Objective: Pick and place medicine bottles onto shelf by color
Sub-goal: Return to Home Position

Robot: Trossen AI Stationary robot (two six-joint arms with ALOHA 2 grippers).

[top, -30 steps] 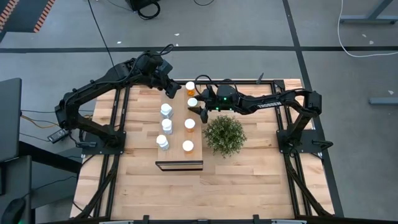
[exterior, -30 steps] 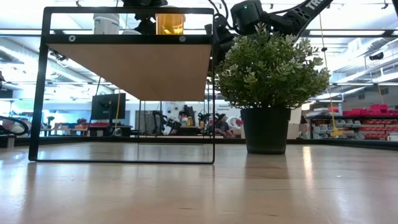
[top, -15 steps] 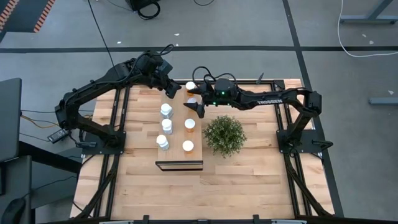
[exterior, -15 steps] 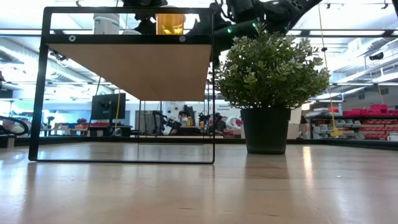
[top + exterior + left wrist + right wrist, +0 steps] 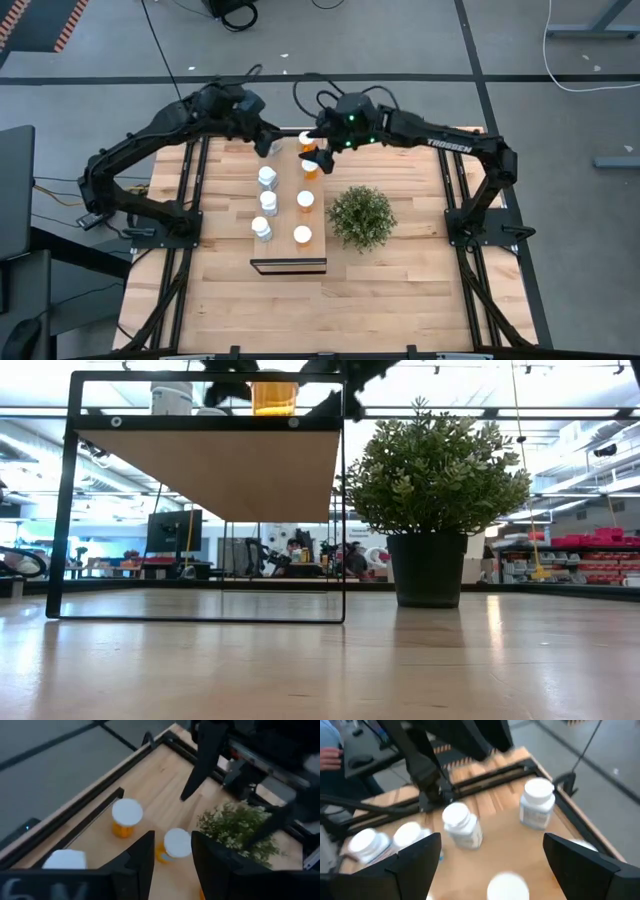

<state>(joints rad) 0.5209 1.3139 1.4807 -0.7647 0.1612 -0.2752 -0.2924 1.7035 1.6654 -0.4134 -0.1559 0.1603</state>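
Orange white-capped medicine bottles (image 5: 305, 200) on shelf (image 5: 285, 213), left fingers (image 5: 142, 865), right fingers (image 5: 415, 862) spread, empty

Both arms are matt black, built of slim straight links between bulkier rounded joint housings; the left arm (image 5: 150, 135) and the right arm (image 5: 455, 150) share that build; white lettering (image 5: 443, 145) runs along the right arm's forearm link; a small green light (image 5: 347, 143) glows on its wrist housing; thin black cables (image 5: 297, 92) arc off the wrist housings; the left tool (image 5: 172, 852) has two flat, dark fingers (image 5: 142, 865) with squared edges; the right tool (image 5: 490, 865) has two broad, dark, wedge-shaped fingers with plain smooth faces.
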